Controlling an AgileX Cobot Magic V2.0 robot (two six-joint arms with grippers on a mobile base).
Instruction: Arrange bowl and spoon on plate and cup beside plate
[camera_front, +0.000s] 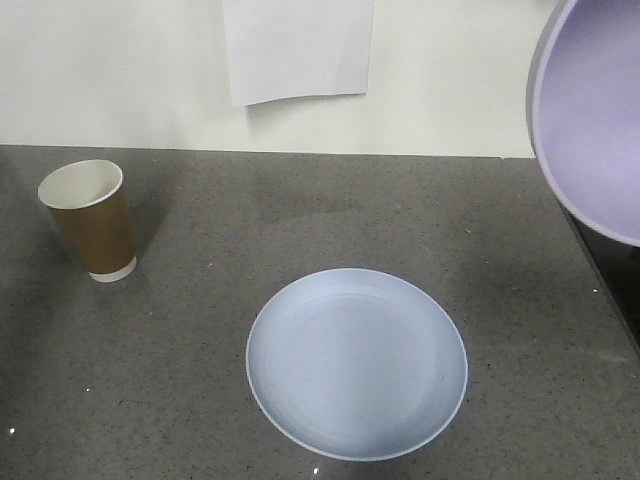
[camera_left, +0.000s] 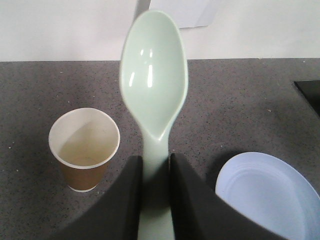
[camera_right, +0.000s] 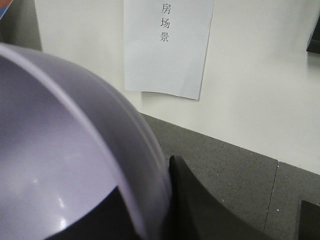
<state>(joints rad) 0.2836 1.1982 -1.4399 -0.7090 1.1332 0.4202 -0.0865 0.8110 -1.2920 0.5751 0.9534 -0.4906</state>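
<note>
The pale blue plate (camera_front: 356, 362) lies bare on the grey counter, front centre. At the back left stands the brown paper cup (camera_front: 88, 222), upright and holding nothing. In the left wrist view my left gripper (camera_left: 154, 159) is shut on the mint-green spoon (camera_left: 154, 85) by its handle. The spoon's scoop points forward above the counter, between the cup (camera_left: 84, 150) and the plate (camera_left: 267, 192). My right gripper (camera_right: 147, 175) is shut on the lavender bowl (camera_right: 60, 150), one finger inside its wall and one outside. The bowl (camera_front: 595, 110) hangs tilted at the top right, high above the counter.
A white paper sheet (camera_front: 298, 48) with printed characters hangs on the back wall. A black panel (camera_front: 610, 270) borders the counter's right edge. A thin seam (camera_right: 272, 195) runs across the grey countertop (camera_front: 200, 330).
</note>
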